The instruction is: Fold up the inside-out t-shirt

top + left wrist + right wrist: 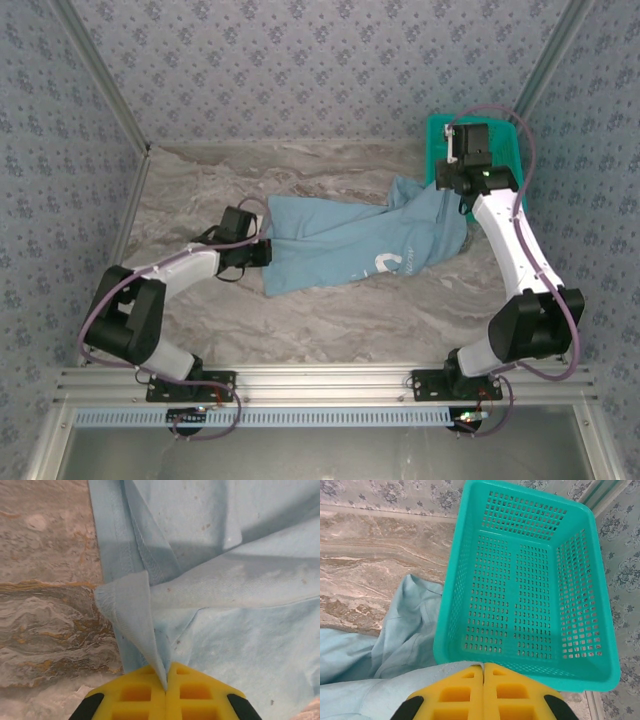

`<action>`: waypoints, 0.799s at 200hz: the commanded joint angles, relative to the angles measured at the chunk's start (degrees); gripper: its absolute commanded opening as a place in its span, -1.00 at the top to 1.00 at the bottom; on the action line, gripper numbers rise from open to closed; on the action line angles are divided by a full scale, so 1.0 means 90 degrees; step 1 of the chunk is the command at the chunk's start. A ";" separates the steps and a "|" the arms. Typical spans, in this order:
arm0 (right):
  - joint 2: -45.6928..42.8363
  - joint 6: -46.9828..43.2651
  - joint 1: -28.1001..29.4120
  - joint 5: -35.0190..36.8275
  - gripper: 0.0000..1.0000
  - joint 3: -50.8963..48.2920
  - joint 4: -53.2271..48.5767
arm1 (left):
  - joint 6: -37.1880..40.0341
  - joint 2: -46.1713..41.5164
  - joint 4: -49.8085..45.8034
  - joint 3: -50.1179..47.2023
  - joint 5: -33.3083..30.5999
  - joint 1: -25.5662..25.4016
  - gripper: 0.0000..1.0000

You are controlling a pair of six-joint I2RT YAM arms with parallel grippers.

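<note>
The light-blue inside-out t-shirt (350, 245) lies stretched across the marble table between both arms, a whitish print showing near its right end. My left gripper (262, 250) sits at the shirt's left edge, shut on a hemmed fold of cloth (131, 615) that rises into the closed yellow fingers (135, 695). My right gripper (447, 195) holds the shirt's right end lifted by the basket; its yellow fingers (455, 695) are shut on a hem edge (395, 685). More of the shirt (410, 625) bunches on the table to the left below it.
A teal plastic mesh basket (530, 580) stands just past the right gripper, at the table's back right corner (480, 135). Patterned walls close in the table on three sides. Bare marble (330, 320) lies in front of the shirt.
</note>
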 commanded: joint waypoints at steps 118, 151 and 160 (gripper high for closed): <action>-0.3339 0.0088 -0.0012 -0.0587 1.00 0.3153 -0.0662 | 0.0674 -0.3824 -0.3450 0.5048 -0.1087 0.1162 1.00; -0.2971 -0.0112 -0.0012 -0.0508 1.00 0.4299 -0.0932 | 0.0847 -0.3499 -0.3776 0.6080 -0.1257 0.1162 1.00; -0.2848 -0.0125 -0.0013 -0.0477 1.00 0.4408 -0.0913 | 0.0915 -0.3361 -0.3793 0.6205 -0.1377 0.1162 1.00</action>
